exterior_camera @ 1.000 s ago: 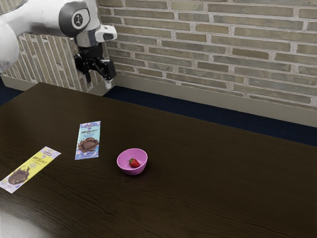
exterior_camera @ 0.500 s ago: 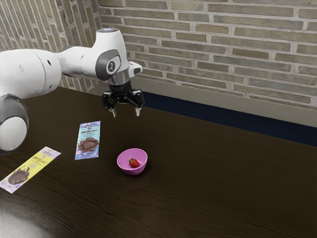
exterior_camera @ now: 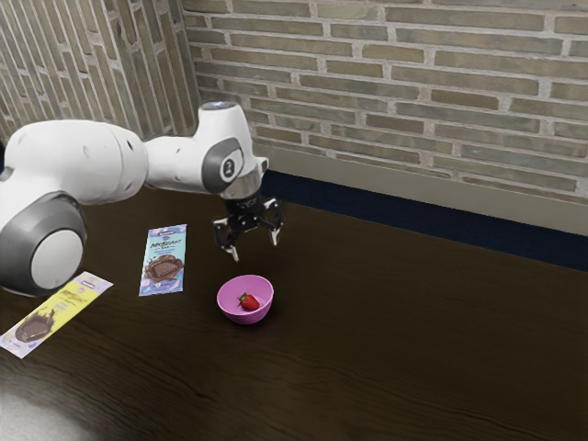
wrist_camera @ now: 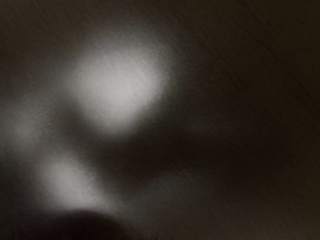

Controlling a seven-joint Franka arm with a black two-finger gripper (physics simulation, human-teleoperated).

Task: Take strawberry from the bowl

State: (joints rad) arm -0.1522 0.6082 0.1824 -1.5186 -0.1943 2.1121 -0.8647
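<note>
My gripper [exterior_camera: 254, 249] is open in the exterior view, its two fingertips apart and pointing down, with nothing between them. It hangs above the table, over and beyond the pink bowl [exterior_camera: 229, 304]. A red strawberry [exterior_camera: 249, 301] with a bit of green leaf lies inside that bowl. In the wrist view, a dark rounded shape at the lower edge is too blurred to name.
A blue chocolate packet [exterior_camera: 163, 261] lies close to the bowl, toward the exterior view's left. Farther left is a yellow chocolate packet [exterior_camera: 57, 313], near the arm's elbow. The dark wooden table [exterior_camera: 395, 340] carries all of them; a brick wall stands behind.
From above the table's far left corner, my gripper has swung toward the exterior view's right and come lower, nearer the bowl. The bowl, strawberry and packets have stayed where they were.
</note>
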